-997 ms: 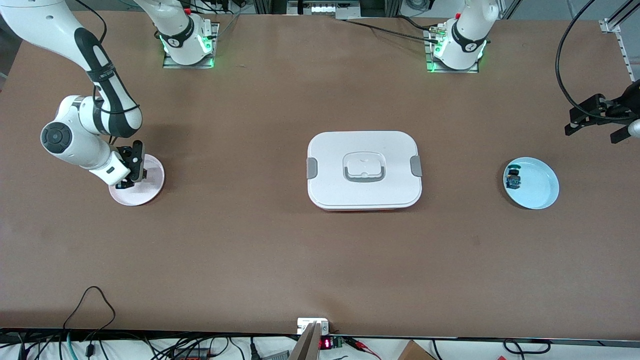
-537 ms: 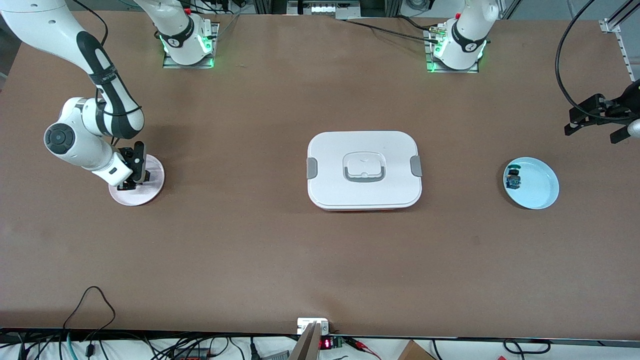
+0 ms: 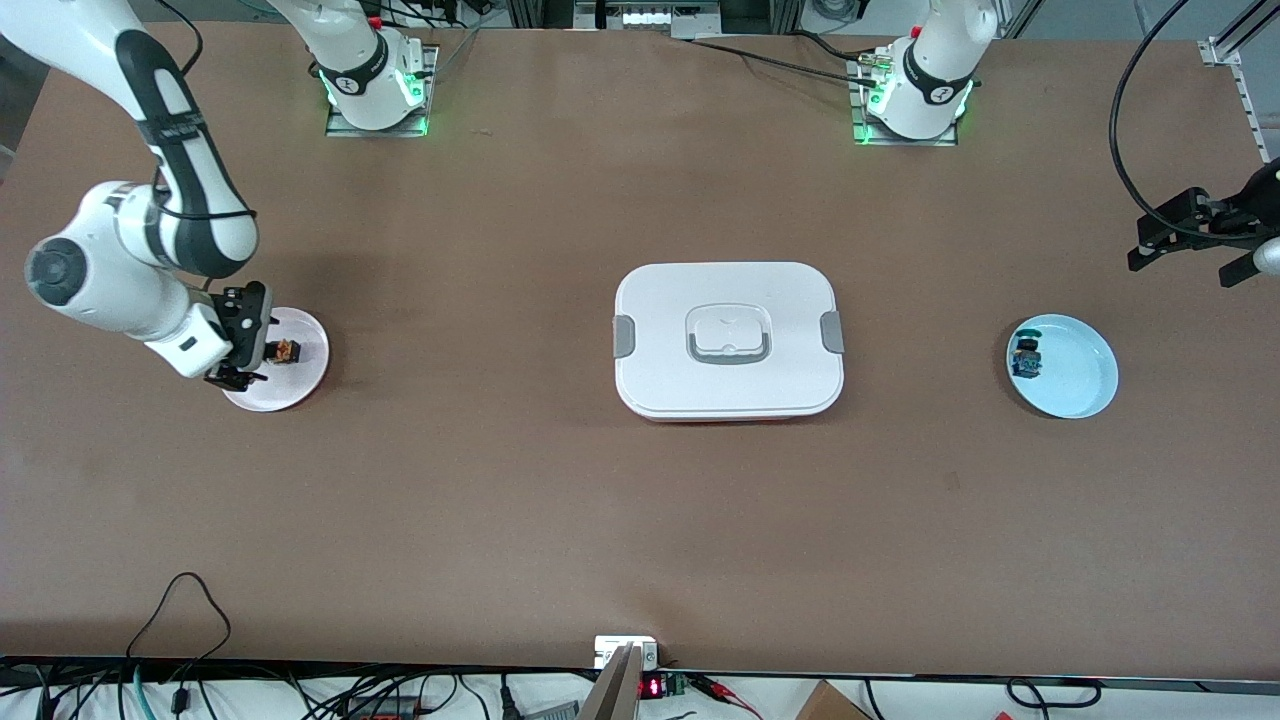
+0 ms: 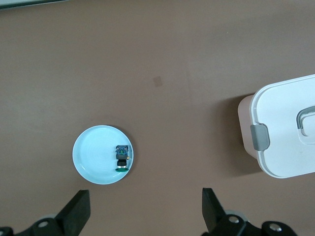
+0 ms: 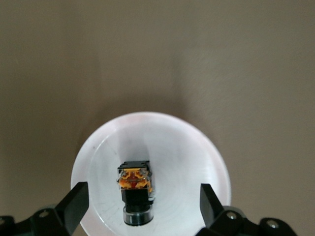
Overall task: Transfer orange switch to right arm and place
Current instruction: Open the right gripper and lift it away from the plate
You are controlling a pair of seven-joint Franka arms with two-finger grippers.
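The orange switch [image 3: 285, 351] lies on its side on the pink plate [image 3: 310, 368] at the right arm's end of the table. In the right wrist view the orange switch [image 5: 135, 189] shows its orange block and black body, free between the fingers and touching neither, on the pink plate [image 5: 197, 147]. My right gripper [image 3: 243, 342] is open over the plate, and it also shows in the right wrist view [image 5: 143, 199]. My left gripper [image 3: 1195, 255] waits open and empty over bare table beside the blue plate [image 3: 1085, 388], and it also shows in the left wrist view [image 4: 145, 201].
A blue-bodied switch with a teal cap [image 3: 1026, 358] lies in the blue plate [image 4: 93, 157]. A white lidded box [image 3: 728, 340] with grey latches stands mid-table and also shows in the left wrist view [image 4: 285, 132]. Cables hang at the table's edges.
My right gripper has opened and drawn up and back from the pink plate toward the right arm's end of the table. The orange switch now lies free on the plate. The left arm has not moved.
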